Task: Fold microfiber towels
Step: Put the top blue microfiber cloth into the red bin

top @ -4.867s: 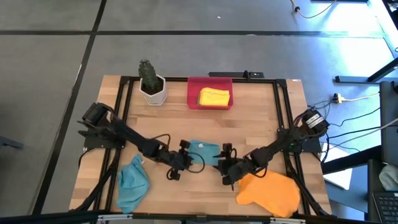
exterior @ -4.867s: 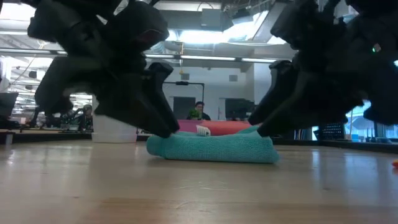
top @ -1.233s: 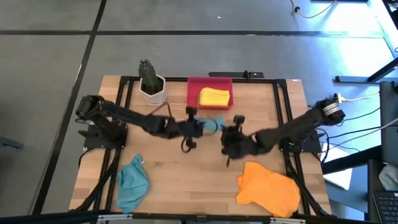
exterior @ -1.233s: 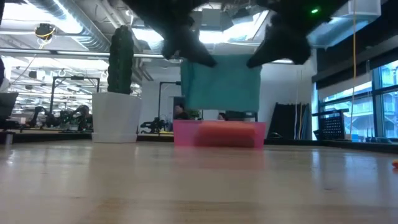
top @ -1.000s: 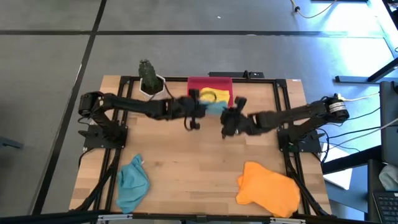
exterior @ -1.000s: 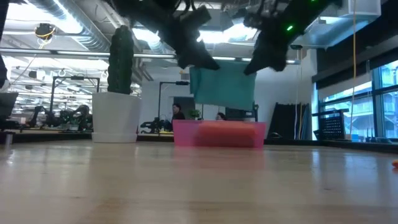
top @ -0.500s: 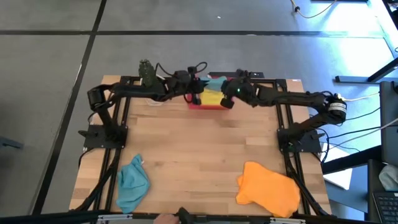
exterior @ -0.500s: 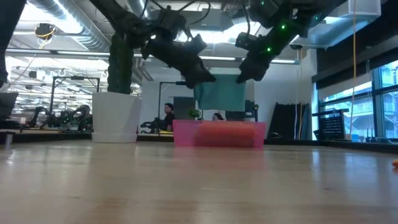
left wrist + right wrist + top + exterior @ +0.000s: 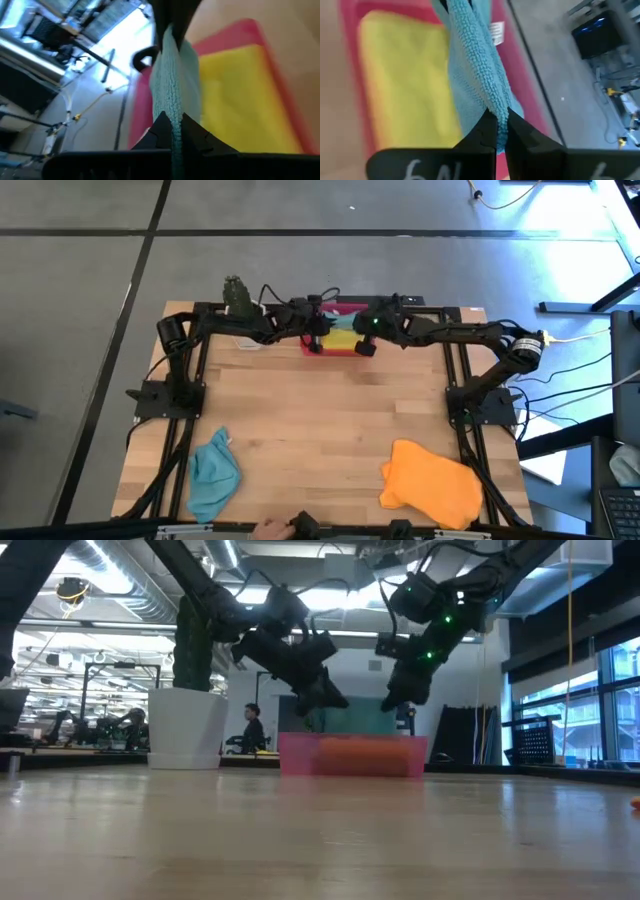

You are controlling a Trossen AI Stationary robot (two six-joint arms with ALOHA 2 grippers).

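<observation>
Wooden tabletop (image 9: 320, 440) carries, at its near edge, a crumpled teal towel (image 9: 213, 476) on the left and an orange towel (image 9: 432, 488) on the right, both lying loose. Farther back, the left tool (image 9: 318, 330) and the right tool (image 9: 362, 332) meet over the red tray (image 9: 312, 345), each clenched on one end of a folded teal towel (image 9: 172, 85) stretched between them above the yellow towel (image 9: 405, 85) in the tray. A potted cactus (image 9: 236, 298) stands beside the tray. Beyond, a person (image 9: 252, 727) sits in the room.
</observation>
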